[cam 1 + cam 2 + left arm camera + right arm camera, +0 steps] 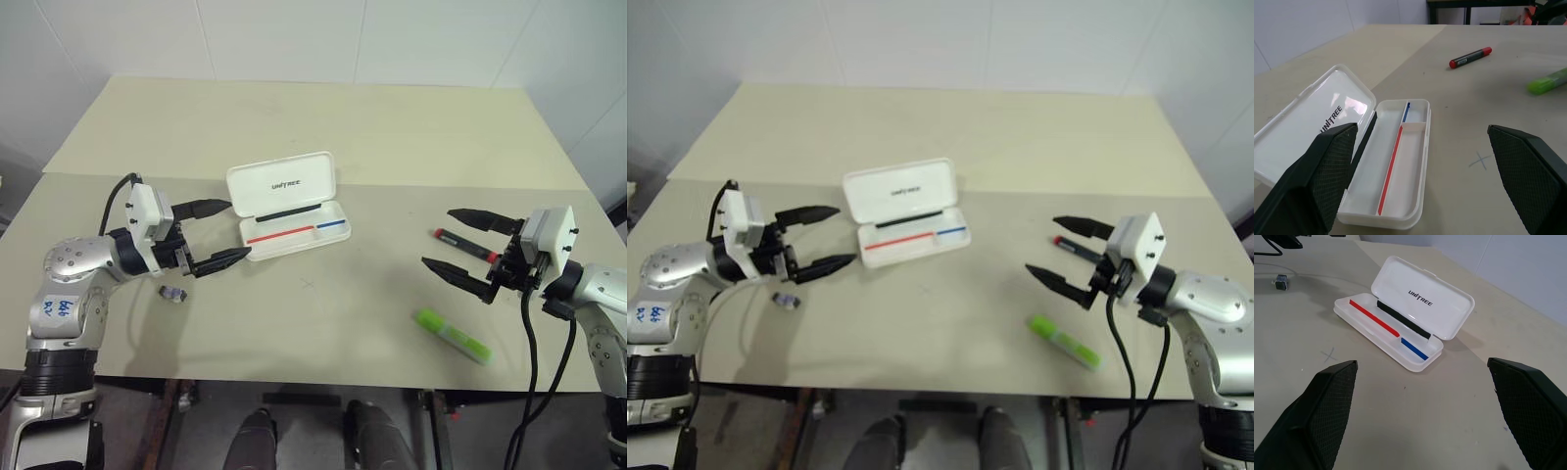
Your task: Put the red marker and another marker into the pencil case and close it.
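Note:
The white pencil case (294, 220) lies open at mid-table, its "UNITREE" lid (281, 183) tipped back, a red and blue line in its tray. My left gripper (216, 235) hovers open just left of the case, nothing between its fingers. The red marker (464, 243), black with red ends, lies on the table at the right. The lime-green marker (453, 335) lies nearer the front edge. My right gripper (463, 247) stands open above the table, close by the red marker without touching it. Both markers also show in the left wrist view: red marker (1470, 57), green marker (1547, 82).
A small grey object (173, 293) with a thin cable lies on the table below my left gripper. A faint pencil cross (310, 284) marks the tabletop (313, 323) in front of the case. The table's front edge runs close in front of the green marker.

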